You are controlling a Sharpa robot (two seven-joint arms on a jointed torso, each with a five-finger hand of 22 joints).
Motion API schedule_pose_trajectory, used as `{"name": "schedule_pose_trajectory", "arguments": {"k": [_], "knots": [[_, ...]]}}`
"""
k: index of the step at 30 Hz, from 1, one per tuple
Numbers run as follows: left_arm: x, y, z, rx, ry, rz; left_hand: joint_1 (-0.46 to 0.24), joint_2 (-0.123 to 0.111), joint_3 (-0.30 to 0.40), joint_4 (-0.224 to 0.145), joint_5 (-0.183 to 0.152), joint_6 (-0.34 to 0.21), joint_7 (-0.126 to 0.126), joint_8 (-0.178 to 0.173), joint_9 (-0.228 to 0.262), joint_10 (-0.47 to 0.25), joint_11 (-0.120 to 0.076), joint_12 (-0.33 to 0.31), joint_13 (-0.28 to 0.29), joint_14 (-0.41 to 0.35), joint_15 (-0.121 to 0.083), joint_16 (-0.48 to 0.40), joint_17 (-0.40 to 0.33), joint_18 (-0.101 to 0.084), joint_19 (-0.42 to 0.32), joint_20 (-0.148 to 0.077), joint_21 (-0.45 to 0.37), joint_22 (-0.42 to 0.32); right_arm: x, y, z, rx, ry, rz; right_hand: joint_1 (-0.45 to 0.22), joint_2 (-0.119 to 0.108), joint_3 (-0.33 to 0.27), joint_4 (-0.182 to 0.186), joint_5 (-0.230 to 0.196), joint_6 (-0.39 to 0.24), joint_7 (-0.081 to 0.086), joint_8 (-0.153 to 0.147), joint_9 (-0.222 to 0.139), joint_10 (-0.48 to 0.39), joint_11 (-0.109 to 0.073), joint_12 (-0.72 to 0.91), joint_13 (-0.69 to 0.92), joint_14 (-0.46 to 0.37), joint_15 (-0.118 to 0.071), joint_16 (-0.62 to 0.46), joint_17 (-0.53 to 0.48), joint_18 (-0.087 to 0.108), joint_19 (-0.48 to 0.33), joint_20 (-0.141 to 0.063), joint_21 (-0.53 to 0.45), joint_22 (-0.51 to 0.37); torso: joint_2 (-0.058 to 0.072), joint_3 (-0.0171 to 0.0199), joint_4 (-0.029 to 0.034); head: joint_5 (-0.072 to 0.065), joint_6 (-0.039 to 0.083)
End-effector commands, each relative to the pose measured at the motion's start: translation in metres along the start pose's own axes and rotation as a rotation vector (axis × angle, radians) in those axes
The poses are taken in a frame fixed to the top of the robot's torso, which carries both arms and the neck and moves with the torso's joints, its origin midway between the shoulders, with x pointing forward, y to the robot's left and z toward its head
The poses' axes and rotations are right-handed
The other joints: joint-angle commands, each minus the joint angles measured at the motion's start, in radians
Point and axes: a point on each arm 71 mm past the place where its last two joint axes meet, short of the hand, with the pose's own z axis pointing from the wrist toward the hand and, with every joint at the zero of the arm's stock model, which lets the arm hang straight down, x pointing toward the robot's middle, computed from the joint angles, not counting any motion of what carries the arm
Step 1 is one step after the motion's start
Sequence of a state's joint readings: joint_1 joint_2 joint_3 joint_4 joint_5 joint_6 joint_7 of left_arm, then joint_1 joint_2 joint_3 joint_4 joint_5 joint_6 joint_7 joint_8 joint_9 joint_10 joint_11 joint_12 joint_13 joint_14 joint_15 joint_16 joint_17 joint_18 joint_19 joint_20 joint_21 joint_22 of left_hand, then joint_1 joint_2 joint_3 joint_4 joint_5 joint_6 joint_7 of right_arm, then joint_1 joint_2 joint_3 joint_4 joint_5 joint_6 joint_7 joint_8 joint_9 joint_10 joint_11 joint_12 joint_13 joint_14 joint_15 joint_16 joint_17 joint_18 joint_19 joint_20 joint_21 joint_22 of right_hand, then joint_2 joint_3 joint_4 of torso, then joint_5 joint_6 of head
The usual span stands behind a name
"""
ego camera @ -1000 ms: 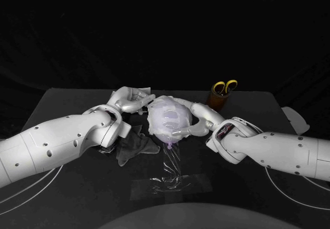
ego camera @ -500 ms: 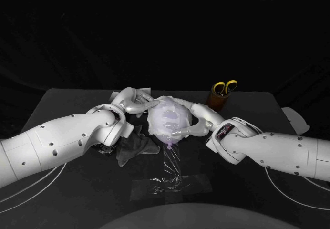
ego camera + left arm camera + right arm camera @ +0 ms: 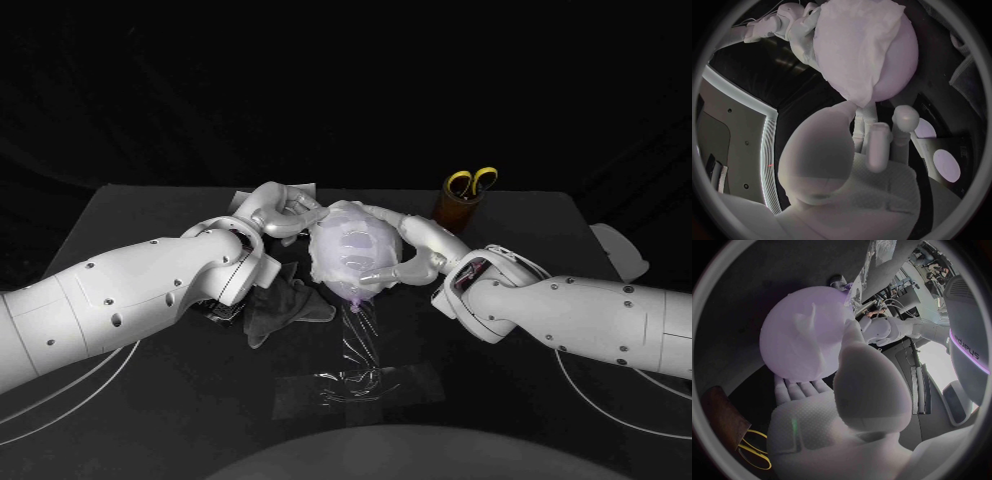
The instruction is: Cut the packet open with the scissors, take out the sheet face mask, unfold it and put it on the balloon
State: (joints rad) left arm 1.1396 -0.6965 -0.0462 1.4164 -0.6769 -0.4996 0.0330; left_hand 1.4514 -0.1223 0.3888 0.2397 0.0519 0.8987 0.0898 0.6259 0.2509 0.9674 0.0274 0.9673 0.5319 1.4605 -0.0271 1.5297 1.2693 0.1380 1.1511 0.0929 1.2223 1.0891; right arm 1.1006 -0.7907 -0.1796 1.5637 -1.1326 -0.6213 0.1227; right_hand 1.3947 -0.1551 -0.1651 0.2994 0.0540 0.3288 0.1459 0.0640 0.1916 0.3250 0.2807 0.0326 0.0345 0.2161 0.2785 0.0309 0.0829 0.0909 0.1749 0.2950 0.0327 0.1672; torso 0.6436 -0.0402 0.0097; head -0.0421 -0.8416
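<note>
A pale purple balloon (image 3: 352, 252) stands over the middle of the table with the white sheet mask (image 3: 340, 232) draped over it. My right hand (image 3: 413, 252) cups the balloon from its right side, palm and thumb against it. At the mask's upper left edge my left hand (image 3: 281, 212) has its fingers nearly closed, their tips touching the mask. The left wrist view shows the mask (image 3: 857, 45) over the balloon (image 3: 901, 65) just beyond my left hand (image 3: 861, 160). In the right wrist view the balloon (image 3: 804, 340) lies against my right hand (image 3: 851, 390). The yellow-handled scissors (image 3: 472, 183) stand in a brown holder (image 3: 462, 211).
The cut clear packet (image 3: 353, 385) lies flat near the table's front edge, under the balloon's knot. A dark crumpled piece (image 3: 283, 305) lies beside my left forearm. A white object (image 3: 622, 250) sits at the table's right edge.
My left hand has shifted slightly toward the balloon, its fingers closer to the mask's edge. The right hand and the balloon have stayed put.
</note>
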Motion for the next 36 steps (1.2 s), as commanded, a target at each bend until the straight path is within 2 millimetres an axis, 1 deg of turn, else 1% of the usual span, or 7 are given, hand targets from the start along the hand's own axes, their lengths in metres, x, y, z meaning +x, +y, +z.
{"name": "schedule_pose_trajectory", "arguments": {"k": [1, 3, 6, 15, 17, 23, 36], "knots": [[0.001, -0.002, 0.0, 0.005, -0.014, -0.015, 0.003, 0.008, 0.015, -0.002, -0.001, 0.008, -0.002, 0.003, 0.0, 0.008, -0.004, -0.002, 0.002, 0.013, -0.003, 0.006, 0.025, -0.013, 0.006, -0.003, 0.007, 0.003, 0.009, -0.002, -0.002, 0.017, 0.059, 0.006, -0.001, 0.008, 0.005, -0.001, -0.004, 0.006, 0.156, 0.005, 0.001, 0.003, 0.001, 0.003, 0.001, -0.006, 0.001, -0.001, -0.001, -0.014, 0.009, -0.001, 0.004, 0.0, 0.0, -0.0002, -0.0001, 0.0, -0.001], [0.001, -0.002, 0.0, 0.002, -0.016, -0.022, 0.012, 0.014, 0.037, -0.008, -0.001, 0.01, -0.005, 0.007, 0.001, 0.014, -0.007, -0.003, 0.004, 0.015, -0.006, 0.007, 0.028, -0.014, 0.009, -0.006, 0.011, 0.008, 0.009, -0.002, -0.002, 0.017, 0.059, 0.006, -0.001, 0.008, 0.005, -0.001, -0.004, 0.006, 0.156, 0.005, 0.001, 0.003, 0.001, 0.003, 0.001, -0.006, 0.001, -0.001, -0.001, -0.014, 0.009, -0.001, 0.004, 0.0, 0.0, -0.0002, -0.0003, 0.0, -0.001], [0.001, -0.002, 0.0, -0.004, -0.019, -0.032, 0.015, 0.015, 0.053, -0.011, -0.001, 0.008, -0.006, 0.01, 0.003, 0.017, -0.008, -0.006, 0.004, 0.016, -0.007, 0.007, 0.03, -0.015, 0.009, -0.007, 0.013, 0.009, 0.009, -0.002, -0.002, 0.017, 0.06, 0.006, -0.001, 0.01, 0.006, -0.001, -0.004, 0.005, 0.156, 0.005, 0.0, 0.003, 0.001, 0.003, 0.001, -0.006, 0.001, -0.001, -0.002, -0.015, 0.01, -0.001, 0.004, 0.0, 0.0, -0.0003, -0.0005, 0.0, -0.002], [-0.001, 0.0, 0.001, -0.021, -0.034, -0.044, 0.029, 0.003, 0.108, -0.044, -0.001, 0.003, -0.003, 0.032, 0.016, 0.031, -0.009, -0.012, 0.007, 0.021, -0.009, 0.009, 0.042, -0.017, 0.016, -0.012, 0.022, 0.02, 0.009, -0.002, -0.002, 0.017, 0.06, 0.006, -0.001, 0.01, 0.006, -0.001, -0.004, 0.005, 0.156, 0.005, 0.0, 0.003, 0.001, 0.003, 0.001, -0.006, 0.001, -0.001, -0.002, -0.015, 0.01, -0.001, 0.004, 0.0, 0.0, 0.0001, 0.0001, 0.0, -0.002], [-0.003, 0.001, 0.001, -0.026, -0.041, -0.044, 0.031, -0.002, 0.139, -0.06, -0.002, 0.0, 0.003, 0.041, 0.023, 0.039, -0.006, -0.014, 0.007, 0.025, -0.007, 0.011, 0.052, -0.019, 0.025, -0.014, 0.032, 0.032, 0.009, -0.002, -0.002, 0.017, 0.059, 0.006, -0.001, 0.01, 0.006, -0.001, -0.004, 0.005, 0.156, 0.005, 0.0, 0.003, 0.001, 0.003, 0.001, -0.006, 0.001, -0.001, -0.002, -0.015, 0.01, -0.001, 0.004, 0.0, 0.0, 0.0002, 0.0, 0.0, -0.002], [-0.008, 0.005, 0.003, -0.043, -0.07, -0.042, 0.01, -0.017, 0.185, -0.076, -0.001, -0.005, 0.005, 0.058, 0.035, 0.052, -0.004, -0.015, 0.01, 0.031, -0.005, 0.013, 0.063, -0.023, 0.038, -0.015, 0.046, 0.048, 0.009, -0.002, -0.002, 0.017, 0.059, 0.006, -0.001, 0.01, 0.006, -0.001, -0.004, 0.005, 0.156, 0.005, 0.0, 0.003, 0.001, 0.003, 0.001, -0.006, 0.001, -0.001, -0.002, -0.015, 0.01, -0.001, 0.004, 0.0, 0.0, 0.0002, -0.0001, 0.0, -0.002], [-0.015, 0.012, 0.005, -0.078, -0.101, -0.051, 0.0, -0.02, 0.194, -0.076, -0.001, -0.008, 0.005, 0.062, 0.038, 0.054, -0.004, -0.016, 0.011, 0.032, -0.005, 0.013, 0.065, -0.023, 0.039, -0.015, 0.047, 0.05, 0.009, -0.002, -0.002, 0.018, 0.059, 0.006, -0.001, 0.01, 0.006, -0.001, -0.004, 0.005, 0.156, 0.005, 0.0, 0.003, 0.001, 0.003, 0.001, -0.006, 0.001, -0.001, -0.002, -0.015, 0.01, -0.001, 0.004, 0.0, 0.0, -0.0002, -0.0002, 0.0, -0.002]]}}
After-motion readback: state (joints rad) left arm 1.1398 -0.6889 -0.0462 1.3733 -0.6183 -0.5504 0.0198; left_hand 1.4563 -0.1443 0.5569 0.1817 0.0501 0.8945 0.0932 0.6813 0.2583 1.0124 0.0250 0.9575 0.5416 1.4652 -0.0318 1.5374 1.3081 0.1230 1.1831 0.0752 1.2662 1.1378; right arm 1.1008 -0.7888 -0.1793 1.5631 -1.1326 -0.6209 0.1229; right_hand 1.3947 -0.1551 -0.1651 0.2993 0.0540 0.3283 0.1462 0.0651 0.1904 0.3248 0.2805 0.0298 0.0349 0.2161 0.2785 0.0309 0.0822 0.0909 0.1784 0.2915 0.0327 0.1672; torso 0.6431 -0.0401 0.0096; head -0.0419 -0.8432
